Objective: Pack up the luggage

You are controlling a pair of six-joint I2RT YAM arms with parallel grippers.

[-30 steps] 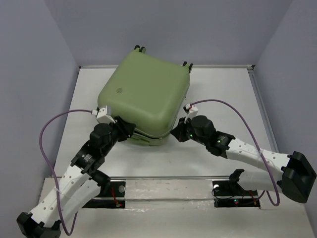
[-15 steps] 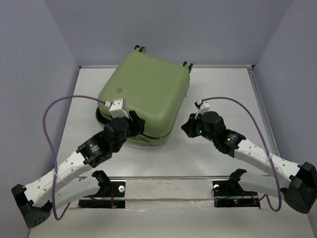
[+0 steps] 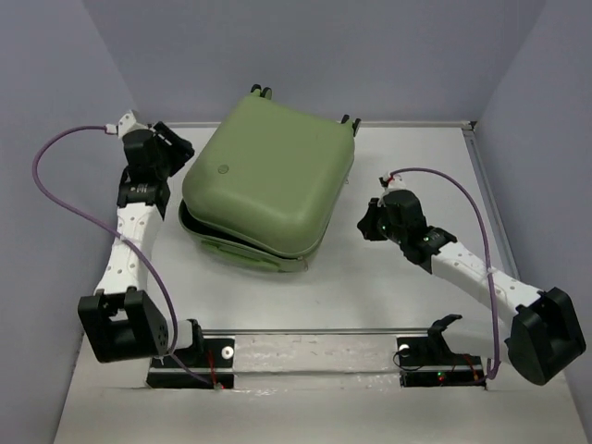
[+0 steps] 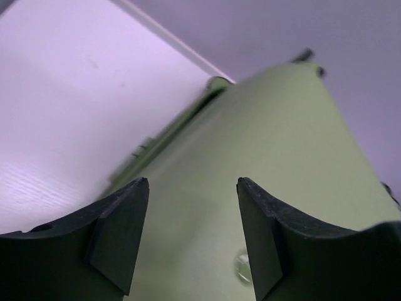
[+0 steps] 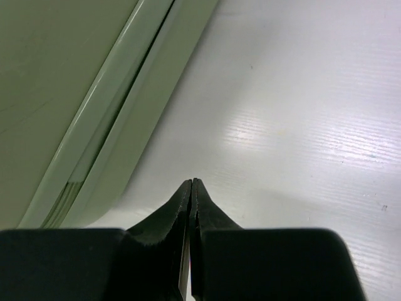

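On the white table the pale green luggage lies centre-back, lid down but gaping along its near-left seam. Closing it looks to be the step in hand. My left gripper hovers by its left corner, jaws apart and empty; my right gripper sits off its right side, pinched shut on nothing. Next, I judge, the lid needs pressing flush

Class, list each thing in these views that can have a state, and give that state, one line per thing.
pale green hard-shell suitcase: lying flat, lid down but not flush, dark gap along its near-left edge.
left end effector: open, holding nothing.
right end effector: shut, holding nothing.
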